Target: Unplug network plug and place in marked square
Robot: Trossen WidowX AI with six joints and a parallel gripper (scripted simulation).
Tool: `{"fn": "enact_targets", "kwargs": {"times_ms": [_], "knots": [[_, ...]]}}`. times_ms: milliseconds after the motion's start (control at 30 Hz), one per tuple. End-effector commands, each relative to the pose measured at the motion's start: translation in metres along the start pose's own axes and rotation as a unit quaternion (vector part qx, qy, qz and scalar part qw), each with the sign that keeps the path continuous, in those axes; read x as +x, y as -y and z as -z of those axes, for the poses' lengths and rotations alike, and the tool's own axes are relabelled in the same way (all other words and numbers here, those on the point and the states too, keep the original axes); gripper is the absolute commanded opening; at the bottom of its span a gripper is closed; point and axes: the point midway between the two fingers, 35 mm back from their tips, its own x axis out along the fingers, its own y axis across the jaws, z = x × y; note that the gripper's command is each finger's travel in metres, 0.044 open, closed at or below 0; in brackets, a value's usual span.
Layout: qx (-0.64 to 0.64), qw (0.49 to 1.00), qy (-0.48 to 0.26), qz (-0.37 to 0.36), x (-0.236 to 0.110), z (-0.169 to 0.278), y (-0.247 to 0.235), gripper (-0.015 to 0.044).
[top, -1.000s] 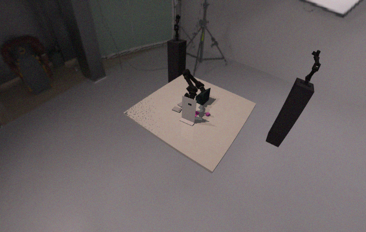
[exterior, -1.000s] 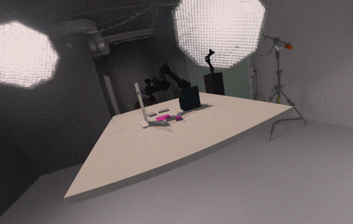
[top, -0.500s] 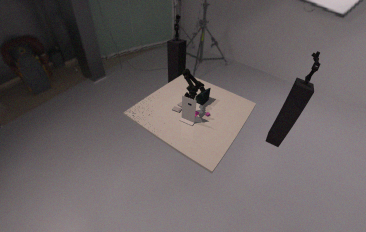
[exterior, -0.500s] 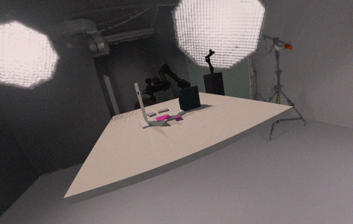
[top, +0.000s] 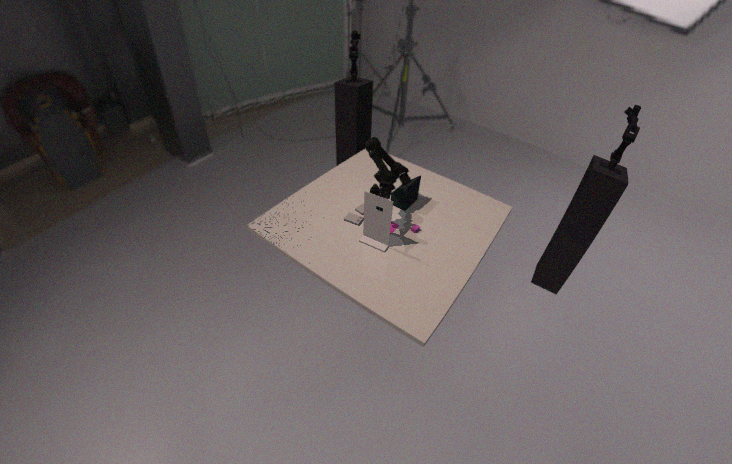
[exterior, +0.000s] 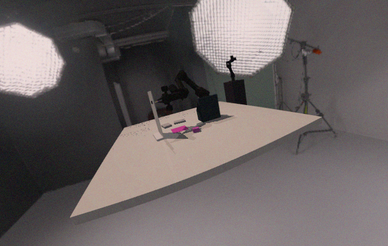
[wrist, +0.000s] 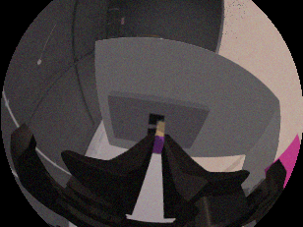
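The upright pale panel [top: 377, 227] [exterior: 155, 113] [wrist: 187, 73] stands on the table, with a dark socket opening [wrist: 156, 118] near its upper part. The purple plug [wrist: 157, 147] with its tan tab [wrist: 160, 128] is at the socket. How deep it sits and whether it is latched cannot be told. My gripper [wrist: 158, 137] [exterior: 156, 101] is shut on the plug, a dark finger on each side; it is behind the panel in the top view. A flat magenta patch [exterior: 177, 129] [wrist: 291, 161] lies on the table beside the panel; whether it is the marked square is unclear.
The pale table [top: 426, 299] [exterior: 158, 170] bears a dark teal box [top: 406, 194] [exterior: 209, 108] near the arm's base, a small magenta block [top: 415, 228] [exterior: 195, 129], and two low pale blocks [exterior: 166, 125] [exterior: 179, 121] near the panel.
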Motion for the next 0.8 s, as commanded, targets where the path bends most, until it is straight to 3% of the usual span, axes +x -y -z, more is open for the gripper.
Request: {"fn": "enact_targets", "kwargs": {"times_ms": [0,767], "knots": [[-0.001,1.0,0.003,-0.001,-0.003,0.0,-0.001,0.0],[-0.001,1.0,0.003,-0.001,-0.016,0.006,-0.001,0.0]]}}
